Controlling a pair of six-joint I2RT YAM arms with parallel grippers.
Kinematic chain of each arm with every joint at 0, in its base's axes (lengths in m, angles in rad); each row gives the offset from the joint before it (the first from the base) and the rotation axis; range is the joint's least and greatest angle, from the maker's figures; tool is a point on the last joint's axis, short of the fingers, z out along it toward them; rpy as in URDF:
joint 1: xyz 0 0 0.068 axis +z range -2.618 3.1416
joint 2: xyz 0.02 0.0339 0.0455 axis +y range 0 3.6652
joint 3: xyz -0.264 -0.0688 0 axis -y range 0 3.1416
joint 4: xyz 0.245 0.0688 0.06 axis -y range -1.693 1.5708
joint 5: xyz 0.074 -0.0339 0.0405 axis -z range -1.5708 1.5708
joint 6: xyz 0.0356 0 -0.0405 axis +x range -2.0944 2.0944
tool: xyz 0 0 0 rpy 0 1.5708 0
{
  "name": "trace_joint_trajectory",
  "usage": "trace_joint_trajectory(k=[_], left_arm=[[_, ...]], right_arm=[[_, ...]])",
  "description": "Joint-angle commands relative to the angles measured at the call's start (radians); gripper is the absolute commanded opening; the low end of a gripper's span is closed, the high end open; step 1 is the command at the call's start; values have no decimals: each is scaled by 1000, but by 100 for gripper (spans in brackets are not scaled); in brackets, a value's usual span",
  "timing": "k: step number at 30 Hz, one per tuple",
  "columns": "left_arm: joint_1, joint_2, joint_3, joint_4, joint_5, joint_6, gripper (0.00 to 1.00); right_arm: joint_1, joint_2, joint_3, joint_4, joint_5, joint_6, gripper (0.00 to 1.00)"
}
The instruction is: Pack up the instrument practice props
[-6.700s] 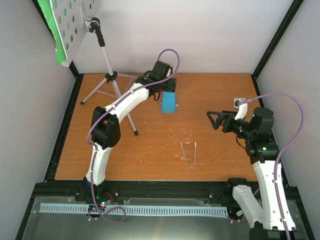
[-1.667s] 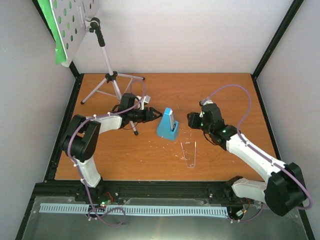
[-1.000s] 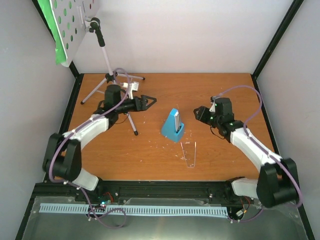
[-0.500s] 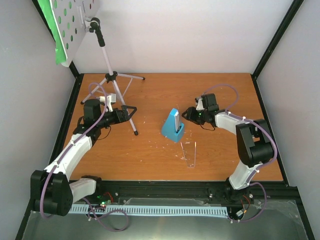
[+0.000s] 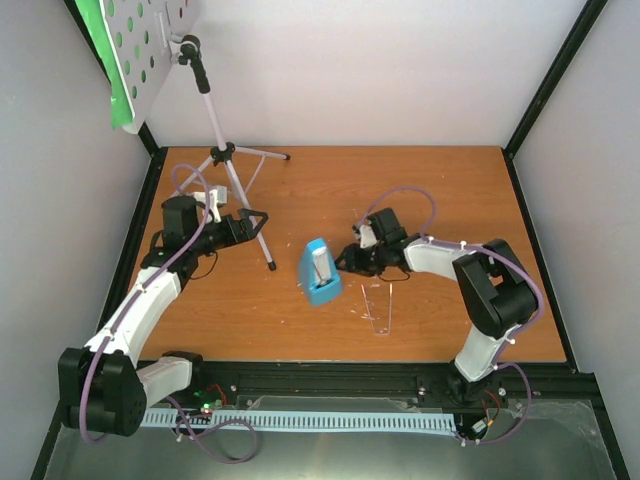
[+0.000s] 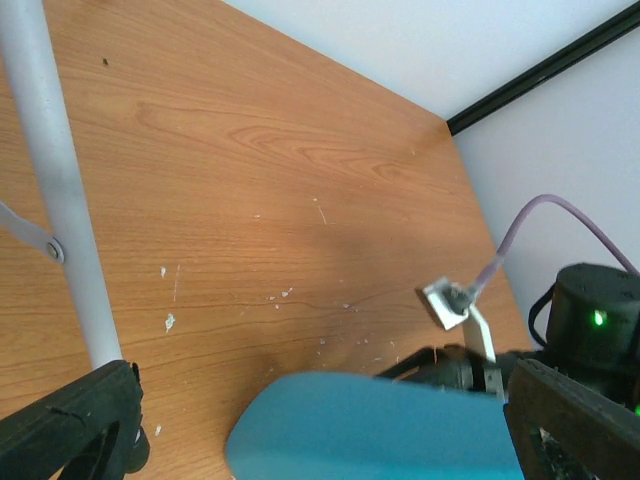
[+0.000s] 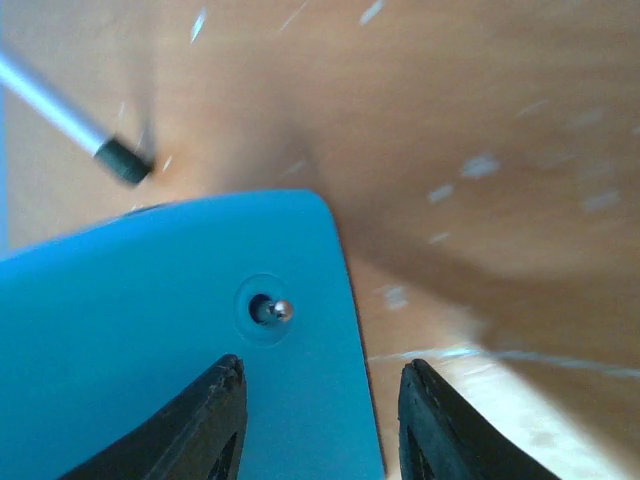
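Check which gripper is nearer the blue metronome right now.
Right. In the top view the right gripper is just right of the metronome, jaws apart close against its body. The left gripper is farther off to its left, open beside the music stand's leg.

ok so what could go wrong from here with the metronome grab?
1. In the right wrist view only the metronome's edge sits between the right gripper's fingers; closing may pinch a corner and tip it.
2. The left gripper hangs open beside a stand leg; a bump could topple the stand.
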Motion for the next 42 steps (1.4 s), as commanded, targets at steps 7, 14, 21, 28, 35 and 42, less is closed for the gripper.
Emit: trace_joint_trajectory(k=[7, 14, 21, 28, 35, 42], left_arm=[[10, -59, 39, -106, 15, 2, 99], [9, -118, -106, -132, 43, -126, 100], [10, -23, -242, -46, 197, -141, 99], [8, 71, -263, -43, 213, -71, 95], [-57, 159, -265, 54, 246, -86, 78], [-125, 273, -181, 129, 239, -86, 75]], right_arm=[[211, -67, -19, -11, -6, 33, 43], [207, -231, -68, -29, 204, -29, 48], [203, -335, -108, -6, 311, -9, 60], [203, -370, -117, 48, 328, 27, 70], [203, -372, -129, 65, 337, 29, 69], [204, -409, -150, 85, 357, 23, 68]])
